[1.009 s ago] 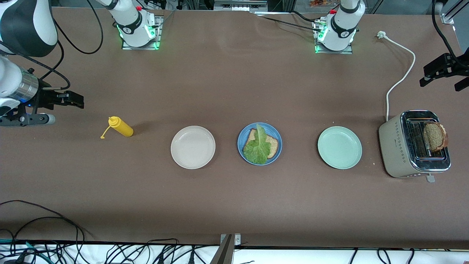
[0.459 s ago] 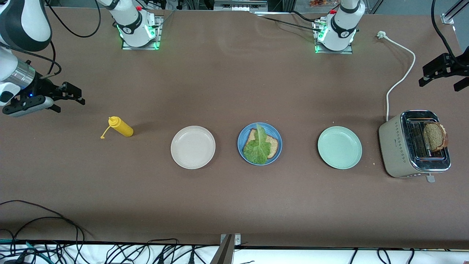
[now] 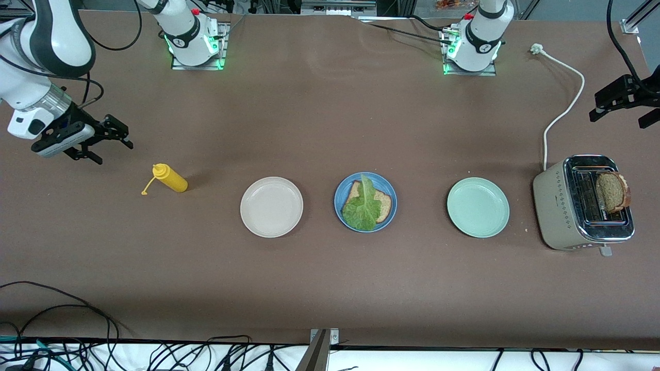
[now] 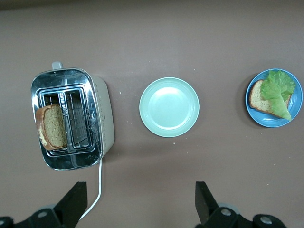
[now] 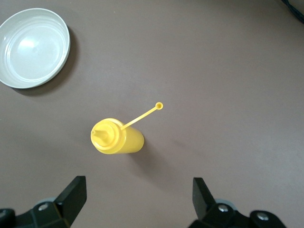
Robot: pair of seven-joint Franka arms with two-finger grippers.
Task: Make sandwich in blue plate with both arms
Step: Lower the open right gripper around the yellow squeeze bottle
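Observation:
The blue plate [image 3: 338,198] sits mid-table and holds one brown bread slice [image 3: 384,204] with a green lettuce leaf [image 3: 363,207] on top. A second bread slice [image 3: 612,191] stands in the toaster [image 3: 554,206] at the left arm's end. My left gripper [image 3: 617,121] is open and empty over the table, above the toaster's cord. Its wrist view shows the toaster [image 4: 102,109], the bread [image 4: 51,127] and the blue plate [image 4: 298,102] past the gripper [image 4: 140,192]. My right gripper [image 3: 114,152] is open and empty, up near the yellow bottle [image 3: 171,179].
A cream-white plate [image 3: 271,207] and a mint-green plate [image 3: 478,207] flank the blue plate. The toaster's white cord [image 3: 564,105] runs toward the robots' bases. The right wrist view shows the bottle [image 5: 116,137] and cream plate [image 5: 33,47]. Black cables lie along the table's near edge.
My right gripper has swung and moved closer to the yellow bottle. The left gripper has stayed still. Nothing on the table has moved.

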